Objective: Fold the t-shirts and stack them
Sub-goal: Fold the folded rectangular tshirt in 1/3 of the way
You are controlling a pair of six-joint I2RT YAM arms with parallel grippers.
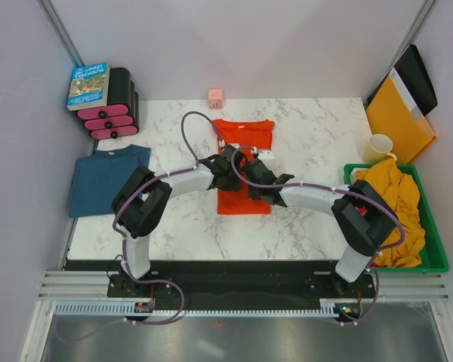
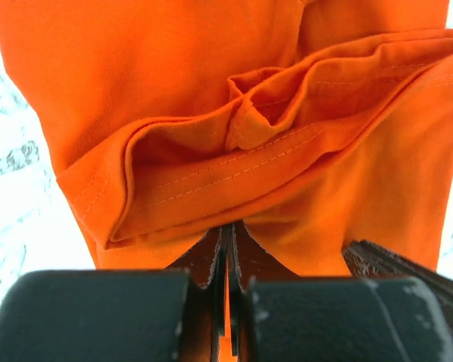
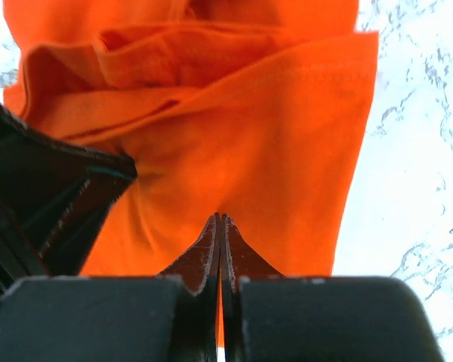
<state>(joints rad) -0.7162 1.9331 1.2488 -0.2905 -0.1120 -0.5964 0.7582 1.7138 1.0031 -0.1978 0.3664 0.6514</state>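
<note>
Overhead, I see the orange t-shirt lying mid-table beneath left gripper and right gripper. Left wrist: jaws clenched on a hem fold. Right wrist: jaws pinch cloth; unequal pulling may skew the fold.

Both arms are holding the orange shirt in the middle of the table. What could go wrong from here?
1. The left gripper and right gripper pinch the orange t-shirt close side by side, so they may bump when they move.
2. Only the tips of the fingers hold the cloth; it might slip out.
3. A bunched hem could get trapped in the fold.
</note>
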